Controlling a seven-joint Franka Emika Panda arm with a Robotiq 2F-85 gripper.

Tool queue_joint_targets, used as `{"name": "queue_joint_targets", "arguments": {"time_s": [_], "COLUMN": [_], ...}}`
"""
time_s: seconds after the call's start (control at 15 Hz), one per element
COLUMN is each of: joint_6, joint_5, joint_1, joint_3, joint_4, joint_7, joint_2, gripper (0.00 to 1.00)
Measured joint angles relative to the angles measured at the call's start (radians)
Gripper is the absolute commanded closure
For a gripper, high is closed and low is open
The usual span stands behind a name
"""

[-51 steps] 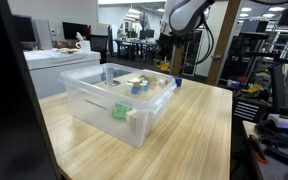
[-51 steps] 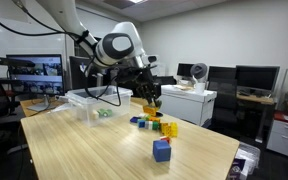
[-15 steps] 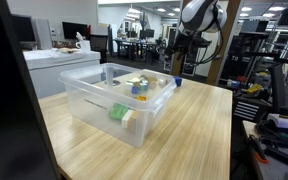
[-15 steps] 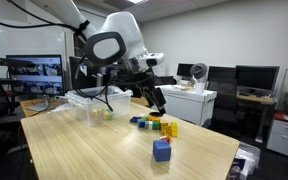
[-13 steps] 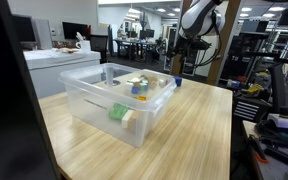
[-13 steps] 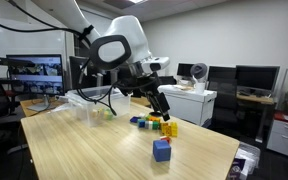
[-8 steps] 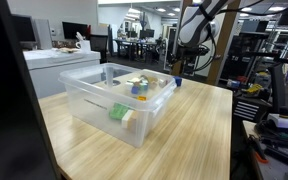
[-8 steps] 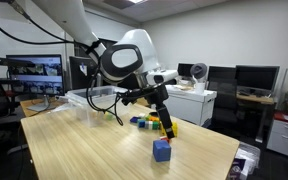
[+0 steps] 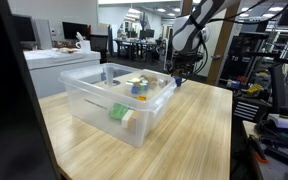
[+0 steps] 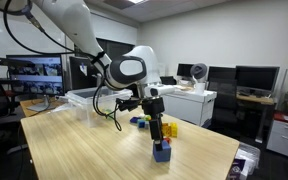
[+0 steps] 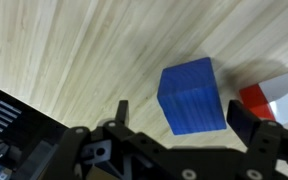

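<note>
My arm arches over the wooden table (image 10: 84,150), wrist straight down, my gripper (image 10: 158,138) spread wide right over the blue cube (image 10: 162,152) (a red-and-white block (image 11: 271,97) just beside it).

cube (image 11: 194,95): on the table (image 10: 79,150), right under my gripper (image 10: 158,138).
block (image 11: 272,98): just beside the cube, to its right in my wrist view.
blocks (image 10: 150,123): clustered on the table behind the cube, toward the bin.
bin (image 9: 99,98): on the table, well apart from me.
</note>
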Motion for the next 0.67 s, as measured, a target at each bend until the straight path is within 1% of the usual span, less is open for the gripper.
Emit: {"name": "queue_joint_targets", "arguments": {"time_s": [0.13, 0.2, 0.33, 0.4, 0.67], "joint_6": [-0.017, -0.019, -0.019, -0.019, -0.011], "joint_5": [0.000, 0.000, 0.000, 0.000, 0.000], "joint_1": [-0.008, -0.017, -0.036, -0.044, -0.067], "joint_3": [0.009, 0.017, 0.034, 0.040, 0.058], "joint_4": [0.009, 0.012, 0.020, 0.025, 0.056], "joint_7": [0.008, 0.008, 0.008, 0.008, -0.001], "joint_2": [0.022, 0.034, 0.056, 0.065, 0.081], "gripper": [0.00, 0.22, 0.33, 0.45, 0.69]}}
